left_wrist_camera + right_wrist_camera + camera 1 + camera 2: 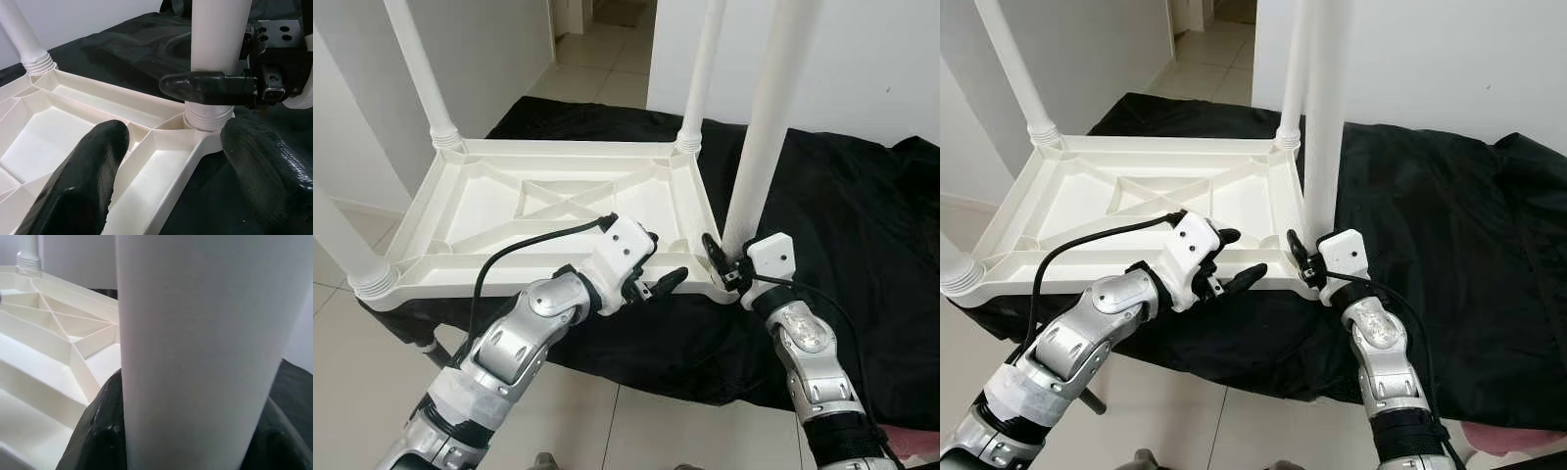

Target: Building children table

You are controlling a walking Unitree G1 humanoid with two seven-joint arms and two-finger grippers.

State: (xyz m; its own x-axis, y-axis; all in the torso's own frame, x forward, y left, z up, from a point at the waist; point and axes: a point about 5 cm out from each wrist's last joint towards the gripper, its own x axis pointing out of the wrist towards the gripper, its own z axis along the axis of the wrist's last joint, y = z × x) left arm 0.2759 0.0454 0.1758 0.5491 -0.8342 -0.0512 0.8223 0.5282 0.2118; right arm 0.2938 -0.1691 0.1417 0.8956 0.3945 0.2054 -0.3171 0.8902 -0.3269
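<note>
A white plastic children's table (pixel 548 149) lies upside down on a black cloth, with a white leg standing up at each corner. My right gripper (pixel 724 262) is shut on the near right leg (pixel 769 117) just above its threaded base. The right wrist view has that leg (pixel 195 342) pressed between the black fingers (pixel 98 431). My left gripper (pixel 664 259) is open at the table's near edge, just left of that corner. In the left wrist view its fingers (pixel 83 181) spread over the ribbed underside, facing the held leg (pixel 217 34).
The black cloth (pixel 842 196) spreads to the right and behind the table. Other legs rise at far left (pixel 421 69), far right (pixel 700 78) and near left (pixel 337 240). Tiled floor (pixel 352 392) lies below, white walls and a doorway (pixel 607 49) behind.
</note>
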